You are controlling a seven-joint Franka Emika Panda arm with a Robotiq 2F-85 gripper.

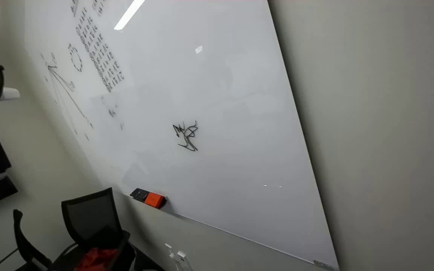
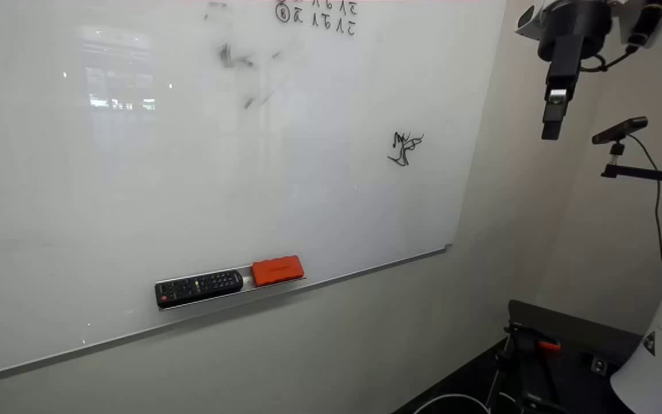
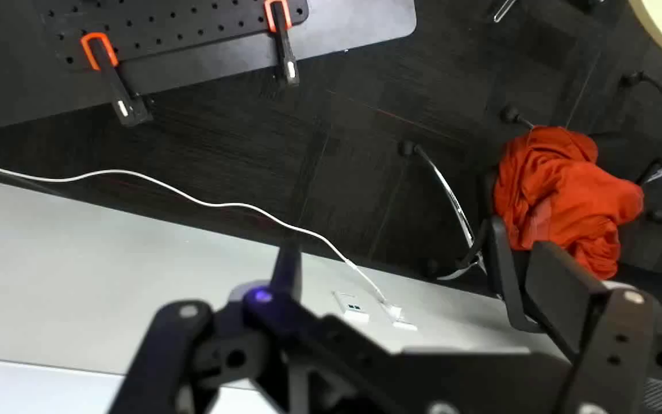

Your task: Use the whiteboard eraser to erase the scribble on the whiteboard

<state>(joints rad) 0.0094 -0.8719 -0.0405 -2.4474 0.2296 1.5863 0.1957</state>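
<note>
The large white whiteboard point(image 1: 239, 82) fills much of both exterior views, and its lower edge enters a bottom corner in the wrist view. Dark marker lines form the scribble point(image 2: 405, 149) point(image 1: 187, 136) near one side of the board. An orange-red whiteboard eraser point(image 2: 277, 270) point(image 1: 154, 200) rests on a small ledge at the board's bottom edge. My gripper point(image 3: 426, 270) hangs in the air, pointing down, apart from board and eraser. Its fingers point(image 3: 561, 293) are spread wide with nothing between them. Neither eraser nor scribble shows in the wrist view.
A black remote point(image 2: 199, 287) shares the ledge with the eraser. Below my gripper are a chair holding a red cloth point(image 3: 566, 190), a white cable point(image 3: 216, 204) and a dark table point(image 3: 354, 34) with orange-tipped clamps. A camera point(image 2: 619, 131) stands on a bracket by the arm.
</note>
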